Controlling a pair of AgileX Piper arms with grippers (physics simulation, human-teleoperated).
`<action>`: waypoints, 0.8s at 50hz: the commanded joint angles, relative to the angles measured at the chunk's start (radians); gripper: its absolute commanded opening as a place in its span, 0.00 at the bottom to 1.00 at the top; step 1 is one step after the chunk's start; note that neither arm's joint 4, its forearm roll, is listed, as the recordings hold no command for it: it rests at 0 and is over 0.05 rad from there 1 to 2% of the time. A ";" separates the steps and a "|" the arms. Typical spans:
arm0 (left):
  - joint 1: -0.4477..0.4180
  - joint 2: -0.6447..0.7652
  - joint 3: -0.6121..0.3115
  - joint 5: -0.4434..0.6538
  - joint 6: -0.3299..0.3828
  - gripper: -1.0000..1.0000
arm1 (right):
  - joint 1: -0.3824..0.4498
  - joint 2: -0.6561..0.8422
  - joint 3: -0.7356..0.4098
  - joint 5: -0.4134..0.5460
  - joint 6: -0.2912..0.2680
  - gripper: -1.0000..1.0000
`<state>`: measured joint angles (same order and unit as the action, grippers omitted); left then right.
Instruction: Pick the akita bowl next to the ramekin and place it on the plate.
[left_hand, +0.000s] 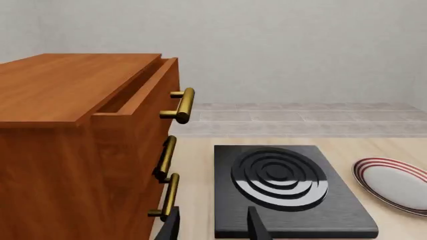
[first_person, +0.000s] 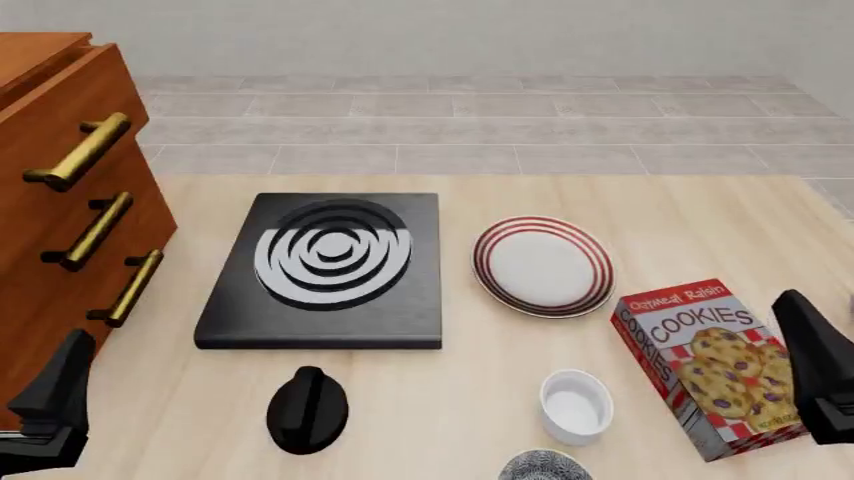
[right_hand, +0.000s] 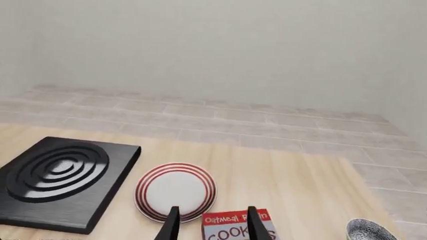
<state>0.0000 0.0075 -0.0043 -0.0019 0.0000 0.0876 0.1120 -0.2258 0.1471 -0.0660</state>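
Only the top of the akita bowl (first_person: 545, 467), dark with a speckled pattern, shows at the near edge of the front view, just in front of and to the left of the white ramekin (first_person: 575, 405). The red-ringed white plate (first_person: 543, 265) lies farther back, mid-table, and also appears as the plate (right_hand: 175, 191) and plate (left_hand: 393, 182). My left gripper (left_hand: 212, 227) is open and empty, near the cabinet and facing the burner. My right gripper (right_hand: 212, 225) is open and empty, above the cookie box and pointing toward the plate.
A black stove burner (first_person: 327, 268) sits left of the plate, with a black knob (first_person: 307, 409) in front of it. The cookie box (first_person: 707, 365) stands right of the ramekin. A wooden drawer cabinet (first_person: 67, 200) fills the left side. Another speckled bowl (right_hand: 371, 231) sits right of the box.
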 joint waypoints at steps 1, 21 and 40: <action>0.000 0.000 0.000 0.000 0.000 1.00 | 0.011 0.075 -0.084 0.028 -0.021 1.00; 0.000 0.000 0.000 0.000 0.000 1.00 | 0.002 0.186 -0.247 0.159 -0.045 1.00; 0.000 0.000 0.000 0.000 0.000 1.00 | 0.097 0.340 -0.298 0.196 -0.022 1.00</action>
<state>0.0000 0.0075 -0.0043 -0.0019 0.0000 0.1368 0.3820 -0.4924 0.3167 -0.0917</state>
